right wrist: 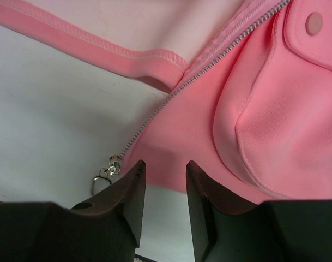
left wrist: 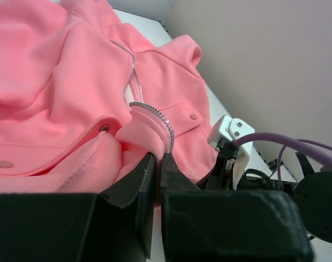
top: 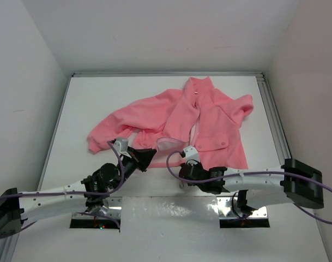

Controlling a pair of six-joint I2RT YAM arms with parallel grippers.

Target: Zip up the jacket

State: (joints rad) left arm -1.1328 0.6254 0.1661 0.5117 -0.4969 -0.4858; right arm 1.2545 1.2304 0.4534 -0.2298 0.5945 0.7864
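The salmon-pink jacket (top: 209, 117) lies open on the white table, collar at the far side. My left gripper (top: 148, 157) is shut on the bottom corner of the jacket's left front. In the left wrist view the gripper (left wrist: 161, 159) pinches a fold of fleece with the zipper teeth (left wrist: 155, 112) along its edge. My right gripper (top: 183, 170) is open at the hem of the right front. In the right wrist view the gripper (right wrist: 164, 166) straddles the hem edge, and the metal zipper pull (right wrist: 104, 173) lies on the table just left of the left finger (right wrist: 134, 177).
A pocket flap with a snap (right wrist: 314, 22) lies right of the zipper teeth (right wrist: 209, 66). Grey walls stand close on the left, the far side and the right. The right arm's white wrist mount (left wrist: 231, 131) sits close beside the left gripper.
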